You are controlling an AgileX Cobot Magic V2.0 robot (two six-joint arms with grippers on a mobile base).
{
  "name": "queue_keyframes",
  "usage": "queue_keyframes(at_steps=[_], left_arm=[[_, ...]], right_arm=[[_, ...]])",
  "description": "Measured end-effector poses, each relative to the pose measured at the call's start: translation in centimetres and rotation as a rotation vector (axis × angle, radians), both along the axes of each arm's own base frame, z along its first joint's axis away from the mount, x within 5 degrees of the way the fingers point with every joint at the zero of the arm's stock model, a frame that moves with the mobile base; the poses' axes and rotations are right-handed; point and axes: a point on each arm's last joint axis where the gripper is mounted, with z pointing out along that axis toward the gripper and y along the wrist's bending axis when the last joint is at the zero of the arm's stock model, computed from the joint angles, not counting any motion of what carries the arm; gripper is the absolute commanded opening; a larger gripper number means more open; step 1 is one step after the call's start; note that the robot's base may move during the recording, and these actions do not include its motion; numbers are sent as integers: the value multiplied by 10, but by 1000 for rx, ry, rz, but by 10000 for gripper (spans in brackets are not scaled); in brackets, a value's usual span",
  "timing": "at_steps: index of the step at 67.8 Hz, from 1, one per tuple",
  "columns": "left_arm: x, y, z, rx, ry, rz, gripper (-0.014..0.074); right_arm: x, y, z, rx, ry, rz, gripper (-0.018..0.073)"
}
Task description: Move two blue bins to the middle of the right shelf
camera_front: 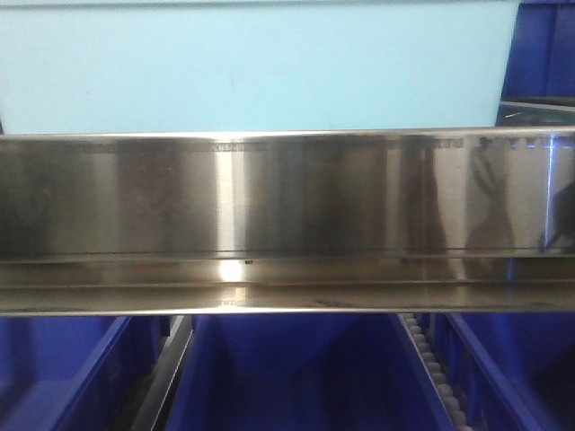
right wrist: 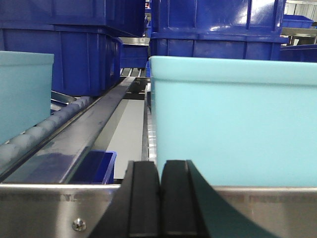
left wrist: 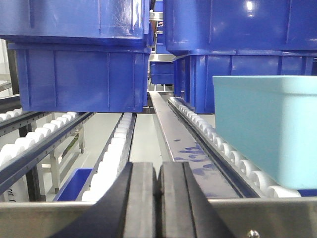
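A pale blue bin [camera_front: 260, 67] stands behind the shiny steel front lip [camera_front: 269, 197] of the shelf level and fills the top of the front view. In the left wrist view one pale bin [left wrist: 267, 129] rests on the white rollers to the right, just beyond the lip [left wrist: 64, 218]. The right wrist view shows two pale bins side by side: one at the left edge [right wrist: 25, 94], one large on the right [right wrist: 233, 124]. My left gripper [left wrist: 158, 198] and right gripper [right wrist: 160, 198] are both shut on nothing, low in front of the lip, apart from the bins.
Dark blue bins [left wrist: 79, 74] [right wrist: 218, 25] sit on the level above and further back. White roller tracks [left wrist: 116, 148] and a steel divider rail [left wrist: 171, 129] run away from me. More dark blue bins [camera_front: 296, 377] stand below the lip.
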Motion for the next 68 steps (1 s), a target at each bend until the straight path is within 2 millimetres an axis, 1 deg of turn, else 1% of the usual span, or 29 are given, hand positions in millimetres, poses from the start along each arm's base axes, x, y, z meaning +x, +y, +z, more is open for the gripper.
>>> queue_keyframes(at_steps=[42,55,59,62,65,68], left_arm=[[0,0,0,0,-2,0,-110],[0,0,4,-1,-34,-4,-110],[-2,0,10,-1,-21,1,-110],[-4,1,19,-1,-17,7,-110],[-7,2,31,-2,-12,13,-110],[-11,2,43,-4,-14,19,-110]], right_arm=[[0,0,0,0,-4,0,-163],[-1,0,10,0,-111,2,-163],[-1,0,13,0,-141,2,-163],[-2,0,17,0,-153,2,-163],[-4,0,25,0,-157,2,-163],[-7,0,37,1,-173,1,-163]])
